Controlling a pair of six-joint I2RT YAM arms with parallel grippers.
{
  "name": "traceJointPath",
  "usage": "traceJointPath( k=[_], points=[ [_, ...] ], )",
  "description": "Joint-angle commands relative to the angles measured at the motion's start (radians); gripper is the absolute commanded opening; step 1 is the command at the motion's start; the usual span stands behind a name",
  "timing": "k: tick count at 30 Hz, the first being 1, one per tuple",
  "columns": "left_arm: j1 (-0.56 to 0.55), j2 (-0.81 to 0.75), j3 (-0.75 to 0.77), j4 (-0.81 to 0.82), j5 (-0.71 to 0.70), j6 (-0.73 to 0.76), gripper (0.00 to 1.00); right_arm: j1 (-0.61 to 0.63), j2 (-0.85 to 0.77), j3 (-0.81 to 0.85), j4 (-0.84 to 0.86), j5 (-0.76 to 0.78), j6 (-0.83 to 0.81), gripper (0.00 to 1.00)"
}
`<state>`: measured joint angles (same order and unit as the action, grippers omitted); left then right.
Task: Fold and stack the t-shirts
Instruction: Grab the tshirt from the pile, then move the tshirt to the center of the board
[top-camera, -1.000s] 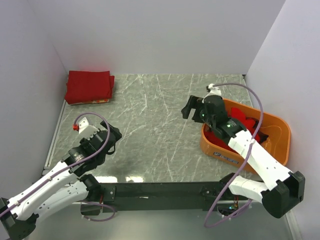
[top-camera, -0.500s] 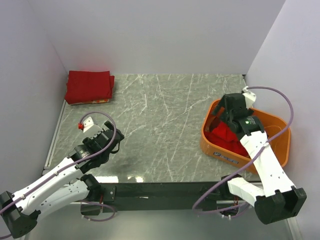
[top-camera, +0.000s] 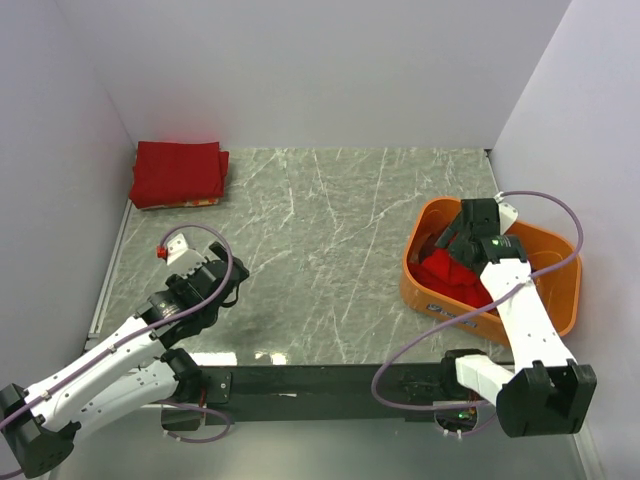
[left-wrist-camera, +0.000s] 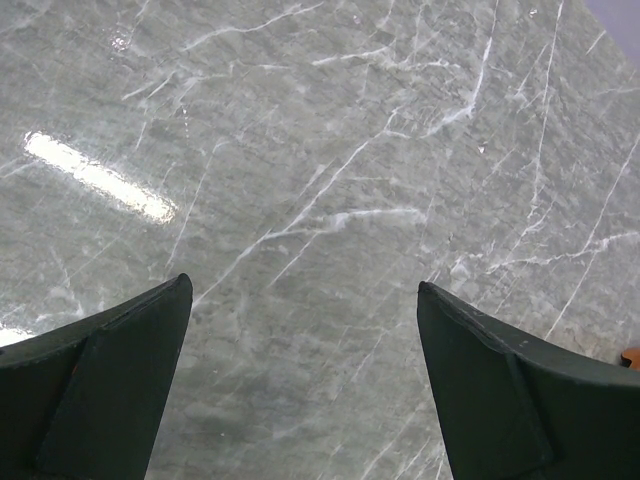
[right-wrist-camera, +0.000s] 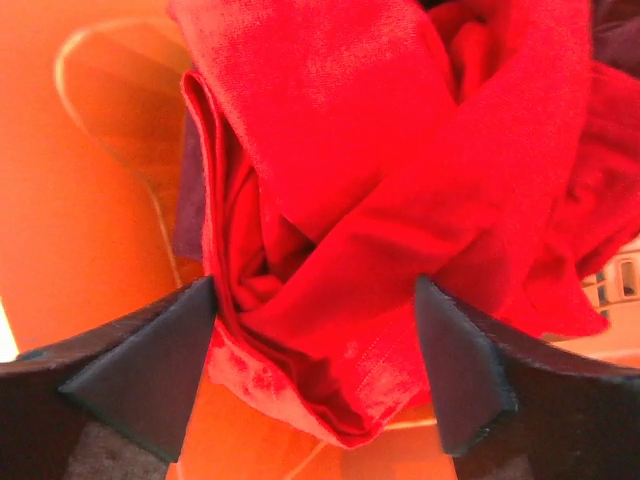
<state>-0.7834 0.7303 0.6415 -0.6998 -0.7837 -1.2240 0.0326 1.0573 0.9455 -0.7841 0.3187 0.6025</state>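
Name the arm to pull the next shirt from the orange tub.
Right. The right gripper sits in the orange tub, jaws open astride a red t-shirt; the left gripper hangs over bare table.

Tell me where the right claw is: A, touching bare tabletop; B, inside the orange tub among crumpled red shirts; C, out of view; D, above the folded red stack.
B: the right claw hangs open over crumpled red shirts inside the orange tub.

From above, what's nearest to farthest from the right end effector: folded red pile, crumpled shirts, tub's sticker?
1. Crumpled shirts, inside the orange tub, under the right end effector.
2. Sticker, on the tub's near wall.
3. Folded red pile, far left corner.
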Motion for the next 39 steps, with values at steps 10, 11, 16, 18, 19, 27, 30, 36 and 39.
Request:
traceJointPath(
  k=[10, 11, 16, 18, 19, 27, 30, 36, 39],
  points=[
    [-0.004, -0.015, 0.003, 0.020, -0.028, 0.004, 0.99, -0.014, -0.052, 0.007, 0.042, 0.034, 0.003, 0.00],
    [-0.004, -0.015, 0.000, 0.034, -0.026, 0.009, 0.99, -0.016, -0.063, 0.015, 0.040, 0.040, -0.001, 0.00],
    [-0.005, -0.028, -0.005, 0.046, -0.029, 0.003, 0.99, -0.014, -0.138, 0.116, 0.009, 0.094, -0.007, 0.00],
    [-0.004, -0.034, -0.008, 0.054, -0.028, 0.003, 0.99, -0.016, -0.157, 0.175, 0.009, 0.123, -0.007, 0.00],
    [-0.004, -0.037, -0.009, 0.052, -0.026, -0.003, 0.99, -0.016, -0.169, 0.197, 0.011, 0.125, -0.007, 0.00],
    [-0.004, -0.049, -0.016, 0.062, -0.037, -0.022, 0.99, -0.016, -0.160, 0.478, 0.051, 0.065, -0.072, 0.00],
    [-0.004, -0.055, -0.019, 0.048, -0.045, -0.046, 0.99, -0.014, -0.097, 0.608, 0.048, 0.034, -0.127, 0.00],
    [-0.004, -0.075, -0.025, 0.046, -0.032, -0.051, 0.99, -0.016, 0.033, 0.881, 0.071, -0.053, -0.214, 0.00],
    [-0.004, -0.083, -0.028, 0.057, -0.019, -0.040, 0.99, -0.011, 0.110, 1.011, 0.098, -0.209, -0.242, 0.00]
  ],
)
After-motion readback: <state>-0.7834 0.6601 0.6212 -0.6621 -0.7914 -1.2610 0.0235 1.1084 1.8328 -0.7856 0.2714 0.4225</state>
